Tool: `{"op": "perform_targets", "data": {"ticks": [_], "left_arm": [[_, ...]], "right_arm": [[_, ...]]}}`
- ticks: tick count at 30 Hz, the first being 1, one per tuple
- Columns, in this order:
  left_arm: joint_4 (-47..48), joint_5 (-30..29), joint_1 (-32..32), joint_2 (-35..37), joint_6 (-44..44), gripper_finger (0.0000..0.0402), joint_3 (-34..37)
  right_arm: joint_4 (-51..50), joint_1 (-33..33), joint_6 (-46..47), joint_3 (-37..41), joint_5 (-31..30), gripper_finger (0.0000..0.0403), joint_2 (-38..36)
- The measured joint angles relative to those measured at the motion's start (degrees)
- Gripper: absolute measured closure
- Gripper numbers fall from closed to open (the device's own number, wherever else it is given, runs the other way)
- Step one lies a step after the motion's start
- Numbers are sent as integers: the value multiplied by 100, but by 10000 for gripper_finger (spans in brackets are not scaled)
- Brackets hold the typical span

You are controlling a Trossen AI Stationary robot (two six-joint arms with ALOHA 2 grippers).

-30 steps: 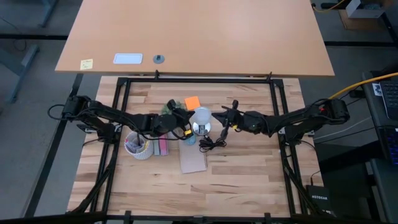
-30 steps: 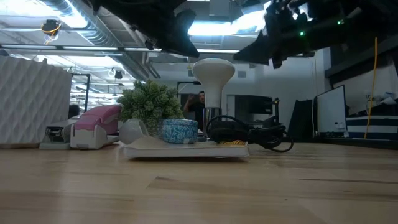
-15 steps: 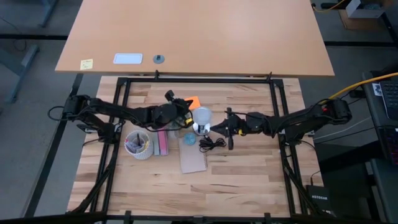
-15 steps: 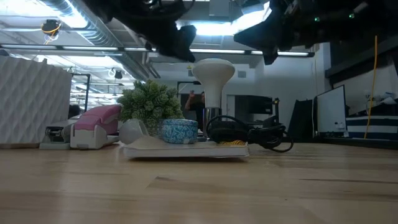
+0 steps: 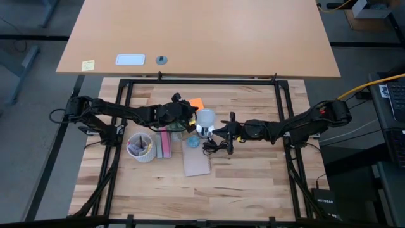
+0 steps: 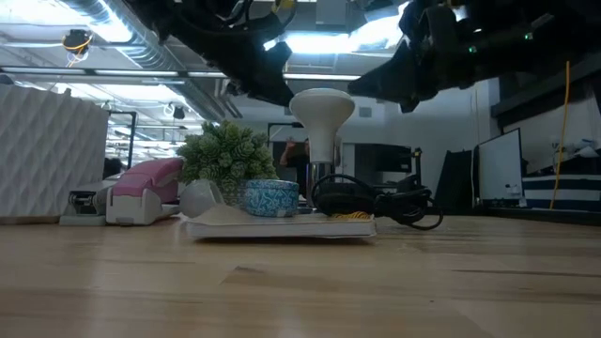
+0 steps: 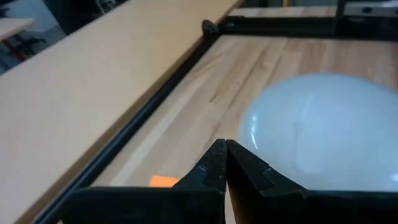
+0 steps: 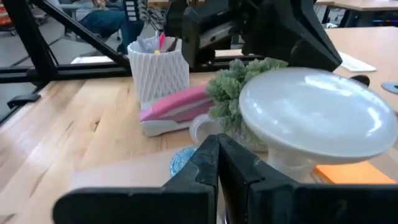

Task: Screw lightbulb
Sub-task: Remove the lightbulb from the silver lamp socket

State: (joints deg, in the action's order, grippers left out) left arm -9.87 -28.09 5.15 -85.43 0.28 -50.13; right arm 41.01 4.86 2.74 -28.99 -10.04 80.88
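While both arms flank it, the lightbulb (image 5: 204,118) stands upright near the middle of the tabletop (image 5: 253,183).

Seen from above, the left gripper (image 5: 188,115) sits just beside the frosted globe on its left, and its wrist camera shows the jaws pressed together with nothing between them, the globe (image 7: 323,134) close ahead. The right gripper (image 5: 228,130) lies just to the bulb's right, toward the near edge, over a coiled black cord (image 5: 215,146); its jaws are likewise closed and empty. At table height the bulb (image 6: 322,117) rises on its neck behind a blue patterned bowl (image 6: 271,197), which rests on a notebook (image 6: 282,225). A small green plant (image 6: 225,155), a pink stapler (image 6: 141,192) and a white ribbed pen cup (image 8: 158,70) stand toward the left edge.
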Motion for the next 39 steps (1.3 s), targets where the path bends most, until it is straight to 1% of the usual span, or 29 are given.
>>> {"op": "perform_targets", "data": {"ticks": [5, 13, 21, 27, 35, 39], "left_arm": [[211, 110, -19, 0, -122, 401, 0], [203, 111, -141, 0, -164, 401, 0], [221, 4, -373, 0, -179, 401, 0], [239, -14, -417, 4, -270, 401, 0], [492, -5, -423, 20, -681, 402, -7], [494, -1, -476, 20, -702, 402, -7]], "right_arm": [[105, 0, -4, 2, -116, 391, 78], [74, 0, -6, 2, -628, 391, 81], [11, 7, -4, 2, -932, 391, 81], [-50, 11, -5, 2, -1208, 391, 74], [-59, 7, -5, 2, -1736, 391, 74], [-102, 4, -4, 7, -2024, 391, 72]]}}
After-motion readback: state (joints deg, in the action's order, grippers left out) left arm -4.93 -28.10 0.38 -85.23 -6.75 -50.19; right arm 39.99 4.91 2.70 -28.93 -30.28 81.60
